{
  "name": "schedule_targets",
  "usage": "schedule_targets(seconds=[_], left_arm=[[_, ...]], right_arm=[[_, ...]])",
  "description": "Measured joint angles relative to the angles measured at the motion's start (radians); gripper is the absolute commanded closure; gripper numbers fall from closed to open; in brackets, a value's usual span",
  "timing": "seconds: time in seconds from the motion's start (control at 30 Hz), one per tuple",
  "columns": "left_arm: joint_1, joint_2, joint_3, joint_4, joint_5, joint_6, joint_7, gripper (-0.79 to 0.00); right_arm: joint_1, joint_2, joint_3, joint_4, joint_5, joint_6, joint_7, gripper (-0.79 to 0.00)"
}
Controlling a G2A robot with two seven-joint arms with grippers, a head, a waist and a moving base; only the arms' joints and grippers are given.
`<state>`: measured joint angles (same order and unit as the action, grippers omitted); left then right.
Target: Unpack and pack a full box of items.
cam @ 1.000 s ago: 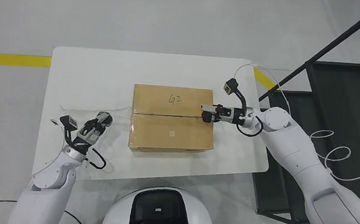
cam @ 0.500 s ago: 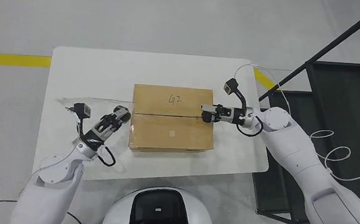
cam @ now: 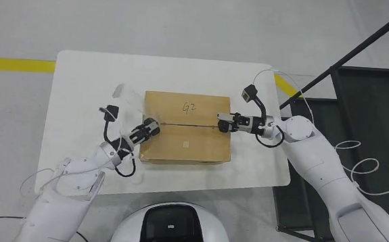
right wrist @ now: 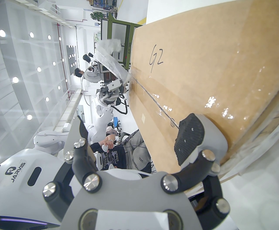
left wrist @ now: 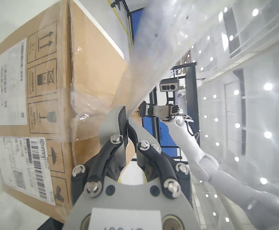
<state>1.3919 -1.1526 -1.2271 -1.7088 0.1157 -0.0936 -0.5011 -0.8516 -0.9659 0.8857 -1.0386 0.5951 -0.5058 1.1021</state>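
The white round-cornered worktop (cam: 82, 72) stands on a plain grey floor (cam: 188, 19) crossed by a yellow floor stripe (cam: 15, 64), which meets the worktop's left edge. A black metal rack (cam: 373, 86) stands just beside the worktop's right edge. A closed brown cardboard box (cam: 186, 137) sits near the middle of the worktop, with a handwritten mark on its top and its flaps meeting along a central seam. Printed labels cover its left end. The left gripper (cam: 150, 128) is at the box's left end, its fingers (left wrist: 122, 117) clamped together on a strip of clear plastic film (cam: 123, 96). The film stretches from that end of the box up and away over the worktop. The right gripper (cam: 221, 123) is at the box's right end with its fingers (right wrist: 189, 135) spread wide. One pad rests on the box top by the seam and the other stands clear of the box.
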Motion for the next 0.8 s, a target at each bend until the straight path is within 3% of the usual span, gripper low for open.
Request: schedule_targets(seconds=[0.33, 0.37, 0.4, 0.43, 0.8], left_arm=[[-0.019, -0.006, 0.058, -0.015, 0.145, 0.031, 0.033, 0.0], [-0.023, -0.006, 0.064, -0.012, 0.154, 0.033, 0.031, -0.114], [-0.026, -0.007, 0.069, -0.01, 0.162, 0.034, 0.03, -0.314], [-0.028, -0.007, 0.073, -0.009, 0.171, 0.033, 0.029, -0.785], [-0.026, -0.012, 0.103, -0.018, 0.271, -0.014, 0.092, -0.785]], right_arm=[[0.0, 0.0, 0.0, 0.0, 0.0, 0.0, 0.0, -0.785], [0.0, 0.0, 0.0, 0.0, 0.0, 0.0, 0.0, -0.785], [0.0, 0.0, 0.0, 0.0, 0.0, 0.0, 0.0, -0.785], [0.0, 0.0, 0.0, 0.0, 0.0, 0.0, 0.0, -0.785], [0.0, 0.0, 0.0, 0.0, 0.0, 0.0, 0.0, -0.785]])
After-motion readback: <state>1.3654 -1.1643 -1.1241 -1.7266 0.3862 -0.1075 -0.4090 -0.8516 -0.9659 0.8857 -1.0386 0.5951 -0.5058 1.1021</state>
